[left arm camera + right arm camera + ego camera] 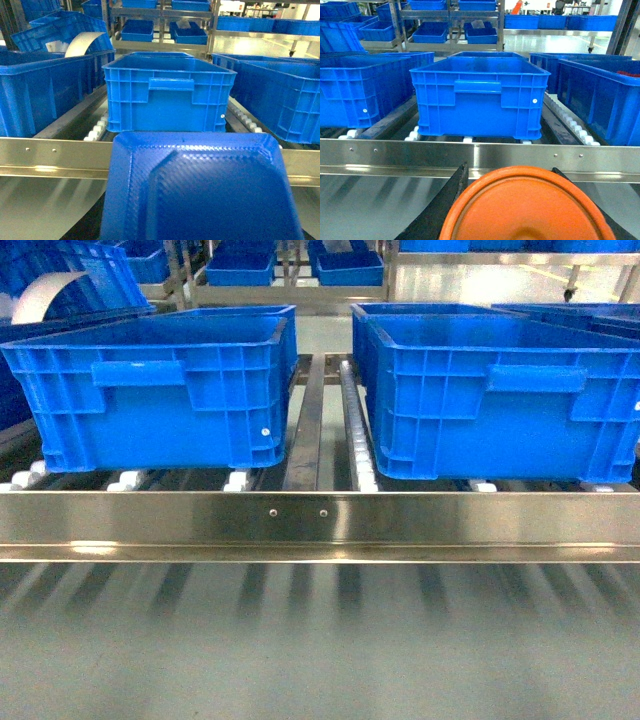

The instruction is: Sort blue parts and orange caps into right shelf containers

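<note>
Right gripper [527,200]: closed on an orange cap [527,205], its dark fingers [451,197] pressed against the cap's two sides. The cap sat directly in the jaws, domed face toward the wrist camera, filling the lower middle of that view. Being round, it showed no long axis.

Beyond it, in order: the steel front rail [480,159] of the shelf, running crosswise; then the roller track; then a blue crate [480,100] standing square-on, its long side and handle facing the gripper. This crate lay straight ahead of the cap and a little above it. In my judgement, the coming move turned on that one relation: up over the rail and the near wall, forward, then release.

Left gripper: mostly hidden behind its load, one dark finger showing at the lower left, its jaws closed on the part. A blue part [200,187], a wide tray-like moulding with a textured surface, filled the lower frame of the left wrist view. Past it: the same rail [55,157], then another blue crate [170,92], dead ahead.

Head view: neither arm in sight. Two crates stood on the rollers, left one [160,390] and right one [500,400], a bare gap between them. Each arm faced its own crate; the right was the nearer to the right-hand one.
</note>
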Available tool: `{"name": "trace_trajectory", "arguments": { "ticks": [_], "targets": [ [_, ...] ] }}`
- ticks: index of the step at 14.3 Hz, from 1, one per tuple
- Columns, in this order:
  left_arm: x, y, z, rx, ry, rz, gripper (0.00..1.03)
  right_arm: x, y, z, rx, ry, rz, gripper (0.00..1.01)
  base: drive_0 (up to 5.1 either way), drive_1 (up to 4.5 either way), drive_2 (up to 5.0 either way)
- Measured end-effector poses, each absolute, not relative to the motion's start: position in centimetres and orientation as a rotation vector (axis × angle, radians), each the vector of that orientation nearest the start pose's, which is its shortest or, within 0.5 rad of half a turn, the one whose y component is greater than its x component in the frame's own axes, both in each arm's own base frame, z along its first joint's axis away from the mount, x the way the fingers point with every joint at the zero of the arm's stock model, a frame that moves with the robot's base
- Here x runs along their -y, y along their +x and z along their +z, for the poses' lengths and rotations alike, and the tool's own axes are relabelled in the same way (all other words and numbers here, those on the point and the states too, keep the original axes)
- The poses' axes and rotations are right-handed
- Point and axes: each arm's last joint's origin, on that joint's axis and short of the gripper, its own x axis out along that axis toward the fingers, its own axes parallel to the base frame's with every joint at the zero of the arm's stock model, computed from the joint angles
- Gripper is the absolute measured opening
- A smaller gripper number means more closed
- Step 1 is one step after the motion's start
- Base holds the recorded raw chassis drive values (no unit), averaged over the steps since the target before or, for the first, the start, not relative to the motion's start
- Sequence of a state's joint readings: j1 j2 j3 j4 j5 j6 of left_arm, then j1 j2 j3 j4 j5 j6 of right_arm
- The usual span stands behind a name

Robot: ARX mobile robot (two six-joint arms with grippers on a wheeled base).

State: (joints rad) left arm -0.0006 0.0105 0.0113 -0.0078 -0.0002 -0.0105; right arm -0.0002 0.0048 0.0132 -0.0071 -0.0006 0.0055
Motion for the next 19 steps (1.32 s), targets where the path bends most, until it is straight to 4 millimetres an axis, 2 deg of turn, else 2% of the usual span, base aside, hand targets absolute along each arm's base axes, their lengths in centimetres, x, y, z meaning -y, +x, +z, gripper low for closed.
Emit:
{"name": "trace_trajectory", "arguments": {
  "ticks": [8, 19],
  "targets": [
    [0.01, 9.77, 16.58, -0.006, -0.010, 0.000, 0.41, 0.00, 9.72, 16.71, 0.003, 0.006, 0.000, 0.42, 0.0, 0.00, 0.0],
    [0.00, 9.77, 16.52, -0.013, -0.010, 0.000, 0.41, 0.00, 9.72, 16.66, -0.003, 0.006, 0.001, 0.42, 0.0, 4.26, -4.3]
  ]
}}
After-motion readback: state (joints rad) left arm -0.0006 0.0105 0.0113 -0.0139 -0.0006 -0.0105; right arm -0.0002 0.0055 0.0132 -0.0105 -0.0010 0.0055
